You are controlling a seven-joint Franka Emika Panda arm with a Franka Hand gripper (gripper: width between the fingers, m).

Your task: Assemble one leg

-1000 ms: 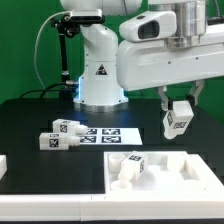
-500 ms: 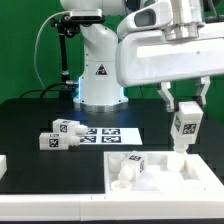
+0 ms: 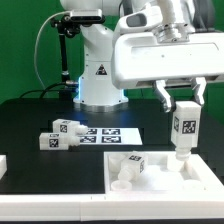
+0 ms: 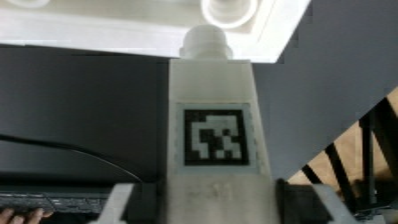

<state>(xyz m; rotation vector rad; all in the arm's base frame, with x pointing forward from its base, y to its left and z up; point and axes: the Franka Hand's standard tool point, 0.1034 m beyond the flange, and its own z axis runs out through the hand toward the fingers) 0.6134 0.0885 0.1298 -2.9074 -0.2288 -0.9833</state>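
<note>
One white panel (image 3: 112, 178) lies nearest on the bench (image 3: 30, 110). Over the panel's far corner, the leg (image 3: 183, 130) hangs upright, peg end down, clamped between the end effector's (image 3: 182, 108) fingers. Beyond the panel lies the marker board (image 3: 112, 135).

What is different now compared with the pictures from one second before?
The gripper, shut on the leg throughout, carried it slightly up and to the exterior view's right, turning it from tilted to upright. The other legs, the marker board and the panel did not move.

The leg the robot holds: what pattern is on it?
White leg with a black-and-white square tag; wrist view.
</note>
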